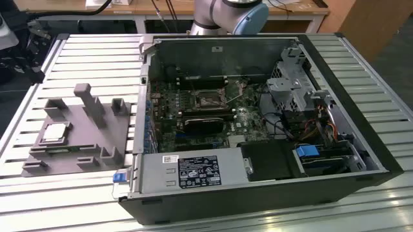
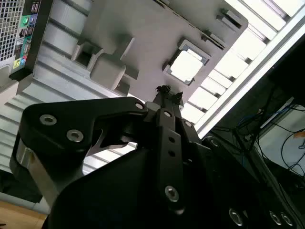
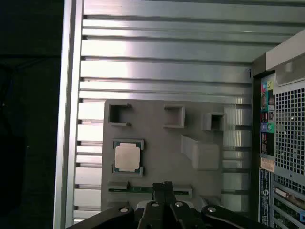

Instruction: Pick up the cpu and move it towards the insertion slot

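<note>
We see the cpu [image 1: 55,131] lying flat in its square pocket on the grey tray [image 1: 96,137]. The tray rests on the slatted counter [image 1: 96,53] beside the open computer case [image 1: 361,121]. In the first wrist view the gripper [image 3: 163,186] hangs above the tray near the chip, its fingers pressed together on nothing. The insertion slot [image 1: 208,100] sits on the motherboard [image 1: 248,118] inside the case, well apart from the chip.

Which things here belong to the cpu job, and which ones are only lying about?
Job: cpu in the grey tray; insertion slot; gripper.
Lying about: power supply box; black block beside the slot.
</note>
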Controlling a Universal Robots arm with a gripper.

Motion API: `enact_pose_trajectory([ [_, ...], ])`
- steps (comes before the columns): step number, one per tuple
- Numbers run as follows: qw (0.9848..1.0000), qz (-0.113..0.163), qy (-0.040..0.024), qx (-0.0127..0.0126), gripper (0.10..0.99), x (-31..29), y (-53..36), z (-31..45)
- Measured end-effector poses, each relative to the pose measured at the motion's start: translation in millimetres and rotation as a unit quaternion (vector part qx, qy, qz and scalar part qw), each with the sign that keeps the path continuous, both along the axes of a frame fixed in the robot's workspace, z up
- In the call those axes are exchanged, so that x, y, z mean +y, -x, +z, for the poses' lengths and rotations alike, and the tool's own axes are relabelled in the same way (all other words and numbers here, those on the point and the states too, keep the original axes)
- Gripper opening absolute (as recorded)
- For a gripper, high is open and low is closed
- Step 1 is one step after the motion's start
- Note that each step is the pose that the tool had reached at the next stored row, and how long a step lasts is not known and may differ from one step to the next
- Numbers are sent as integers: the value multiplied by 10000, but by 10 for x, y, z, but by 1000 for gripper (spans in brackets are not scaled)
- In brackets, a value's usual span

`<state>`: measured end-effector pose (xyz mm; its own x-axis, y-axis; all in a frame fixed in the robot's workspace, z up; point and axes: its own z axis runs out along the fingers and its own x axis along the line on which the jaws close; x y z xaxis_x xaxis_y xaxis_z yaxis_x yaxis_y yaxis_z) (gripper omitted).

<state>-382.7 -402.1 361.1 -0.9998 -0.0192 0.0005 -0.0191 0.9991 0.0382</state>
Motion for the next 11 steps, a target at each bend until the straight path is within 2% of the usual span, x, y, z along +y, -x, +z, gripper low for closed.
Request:
enact_pose_trajectory([
  [6, 10000, 0, 0, 1, 102, 0, 0, -1],
  [11, 10000, 0, 0, 0, 102, 0, 2, -34],
])
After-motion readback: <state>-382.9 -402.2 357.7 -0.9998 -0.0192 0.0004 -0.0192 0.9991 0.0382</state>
